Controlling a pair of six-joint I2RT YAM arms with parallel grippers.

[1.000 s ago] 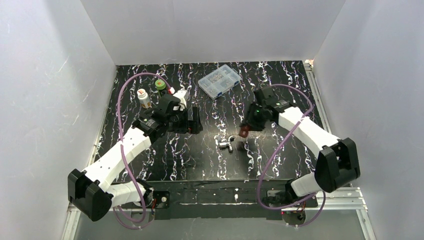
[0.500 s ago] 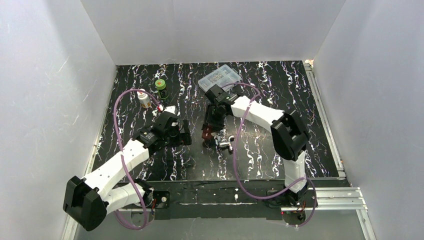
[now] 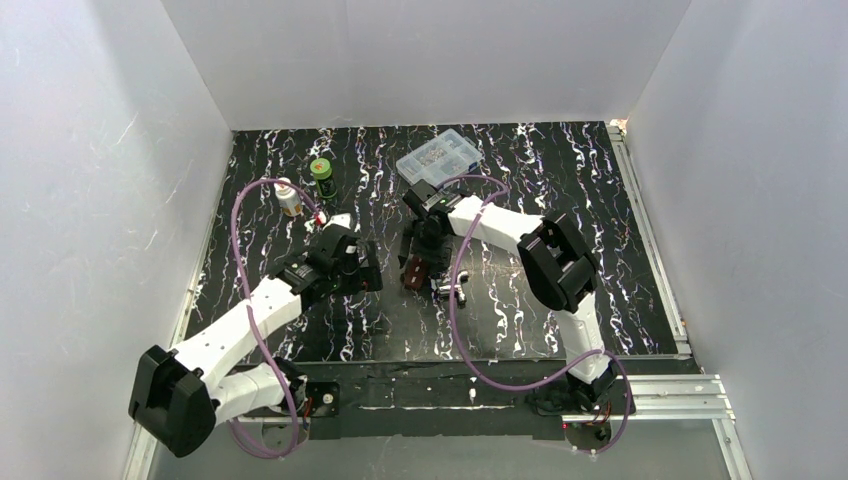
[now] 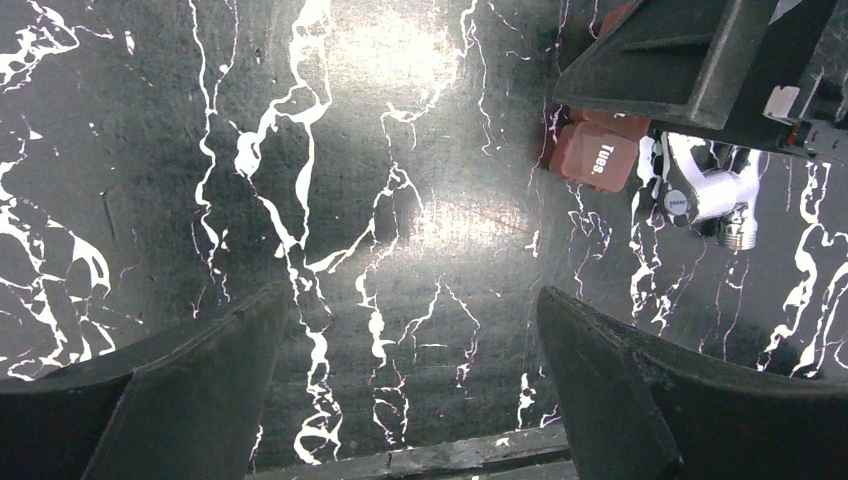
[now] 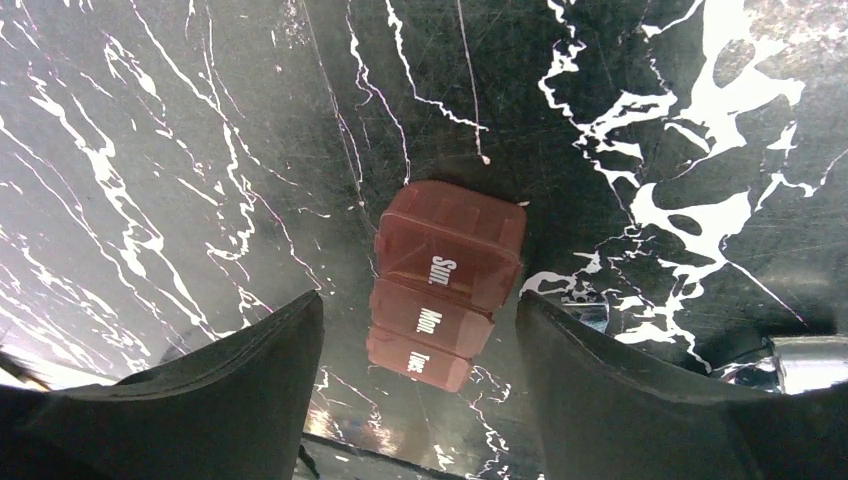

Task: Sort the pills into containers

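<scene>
Glossy plastic case [image 5: 447, 280], shiny metal fitting [image 4: 700, 195]

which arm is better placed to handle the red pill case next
Right. The right end effector hangs over the red pill case, jaws open either side, not touching. The left end effector is open over the table, the case off to one side.

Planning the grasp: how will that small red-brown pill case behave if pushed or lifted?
The pill case looks like thin hard plastic, so probably stiff and light. It lies flat, so a push should slide it on the glossy table rather than tip or roll it. Its smooth lids may be slippery.
</scene>
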